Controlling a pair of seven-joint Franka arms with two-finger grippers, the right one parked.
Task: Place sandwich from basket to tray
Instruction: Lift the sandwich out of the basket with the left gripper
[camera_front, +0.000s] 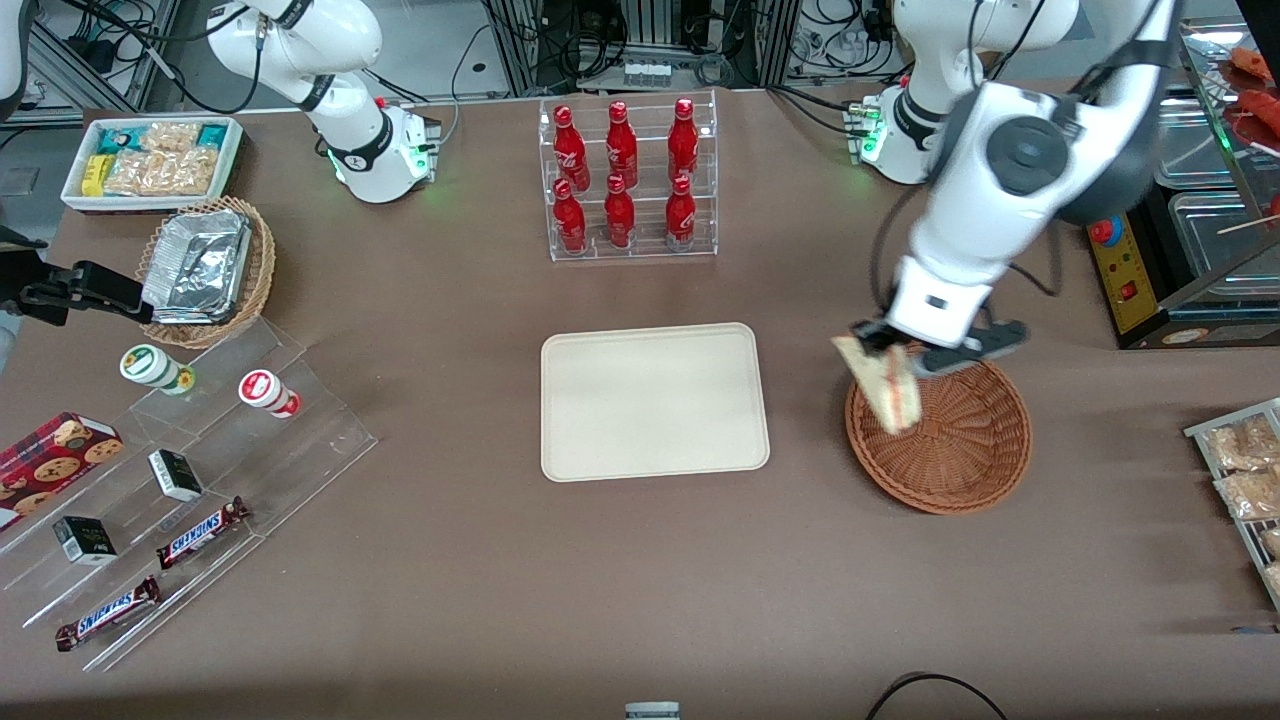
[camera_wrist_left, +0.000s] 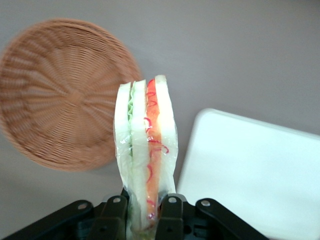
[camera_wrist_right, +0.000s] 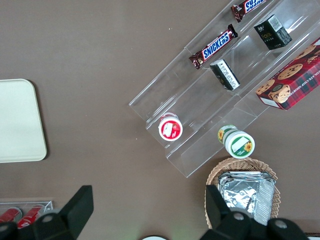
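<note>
My left gripper (camera_front: 897, 352) is shut on the clear-wrapped sandwich (camera_front: 882, 385), a white-bread wedge with red and green filling. It holds it in the air above the tray-side rim of the round reddish-brown wicker basket (camera_front: 960, 440). In the left wrist view the black fingers (camera_wrist_left: 170, 215) pinch the base of the sandwich (camera_wrist_left: 146, 150), with the basket (camera_wrist_left: 60, 95) below and nothing in it, and a corner of the tray (camera_wrist_left: 260, 170) beside it. The cream tray (camera_front: 654, 401) lies flat at the table's middle, nothing on it.
A clear rack of red bottles (camera_front: 625, 180) stands farther from the front camera than the tray. Toward the parked arm's end are a tan wicker basket with foil containers (camera_front: 205, 270), a white snack bin (camera_front: 152, 160) and an acrylic stand with candy bars (camera_front: 200, 530).
</note>
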